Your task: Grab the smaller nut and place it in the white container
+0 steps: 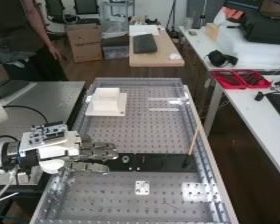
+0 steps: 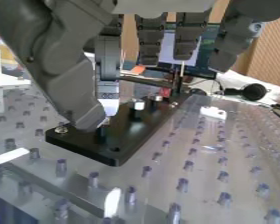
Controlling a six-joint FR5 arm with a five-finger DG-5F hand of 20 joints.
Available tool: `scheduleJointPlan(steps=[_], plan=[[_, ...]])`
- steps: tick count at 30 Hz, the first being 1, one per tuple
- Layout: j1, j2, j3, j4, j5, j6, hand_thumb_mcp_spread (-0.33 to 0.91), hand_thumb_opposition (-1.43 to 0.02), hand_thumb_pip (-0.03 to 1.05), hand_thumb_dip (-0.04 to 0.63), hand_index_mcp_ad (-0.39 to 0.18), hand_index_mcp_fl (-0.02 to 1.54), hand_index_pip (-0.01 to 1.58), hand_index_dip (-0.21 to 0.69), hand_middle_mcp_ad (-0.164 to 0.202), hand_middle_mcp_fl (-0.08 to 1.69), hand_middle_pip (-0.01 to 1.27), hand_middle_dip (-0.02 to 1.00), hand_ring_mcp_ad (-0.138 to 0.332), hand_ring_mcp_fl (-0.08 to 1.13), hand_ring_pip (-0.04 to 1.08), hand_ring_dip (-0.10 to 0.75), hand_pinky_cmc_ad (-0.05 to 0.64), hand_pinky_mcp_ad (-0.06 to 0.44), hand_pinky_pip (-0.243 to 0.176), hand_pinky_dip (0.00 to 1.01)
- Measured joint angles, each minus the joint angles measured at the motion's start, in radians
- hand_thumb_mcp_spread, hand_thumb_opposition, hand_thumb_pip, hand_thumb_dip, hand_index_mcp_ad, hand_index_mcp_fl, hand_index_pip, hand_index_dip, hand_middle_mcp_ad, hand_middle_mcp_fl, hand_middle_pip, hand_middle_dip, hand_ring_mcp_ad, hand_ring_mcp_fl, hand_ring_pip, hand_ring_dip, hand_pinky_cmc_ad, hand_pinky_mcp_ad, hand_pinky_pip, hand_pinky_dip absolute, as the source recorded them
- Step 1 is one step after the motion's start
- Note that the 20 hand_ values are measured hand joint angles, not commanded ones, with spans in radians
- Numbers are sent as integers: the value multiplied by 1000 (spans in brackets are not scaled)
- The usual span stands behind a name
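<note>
Where the black plate (image 1: 158,163) nears the rail (image 1: 210,175), a stick (image 1: 194,140) slants.

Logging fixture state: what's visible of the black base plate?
The black base plate is a long, flat slab with straight sides and rounded corners, perhaps plastic. It lies flat across the dotted bench top. Short black posts stand on it, along with small metallic pieces. A thin stick rises tilted near one end; the robot hand is at the other. Whether the hand touches it, I can't tell.
</note>
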Motion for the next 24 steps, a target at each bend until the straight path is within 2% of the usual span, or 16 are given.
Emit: scheduleJointPlan(steps=[2, 24], plan=[[0, -1, 0, 0, 1, -1, 344, -853, 860, 190, -176, 12, 1550, 87, 59, 3, 112, 216, 136, 0, 58, 93, 351, 260, -89, 201], [-2, -17, 18, -14, 3, -27, 353, -853, 855, 188, -176, 12, 1550, 87, 59, 3, 112, 216, 136, 0, 58, 93, 346, 260, -89, 197]])
